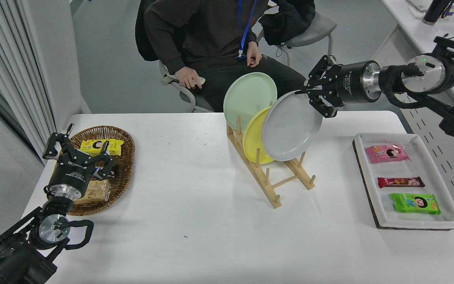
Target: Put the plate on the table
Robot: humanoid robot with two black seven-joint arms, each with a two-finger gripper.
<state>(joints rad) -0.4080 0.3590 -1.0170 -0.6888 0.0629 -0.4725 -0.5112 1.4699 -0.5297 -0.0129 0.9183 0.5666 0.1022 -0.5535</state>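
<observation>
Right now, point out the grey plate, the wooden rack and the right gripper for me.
grey plate (290, 128), head view, centre of its face.
wooden rack (271, 188), head view, near base rail.
right gripper (309, 96), head view, between the fingertips at the plate's upper rim.

Little print is showing clearly enough to read.
White lettering is running across the left gripper body at 8 o'clock and along the right gripper barrel at 2 o'clock, both too small to make out; the snack packets at 4 o'clock are carrying blurred print.
</observation>
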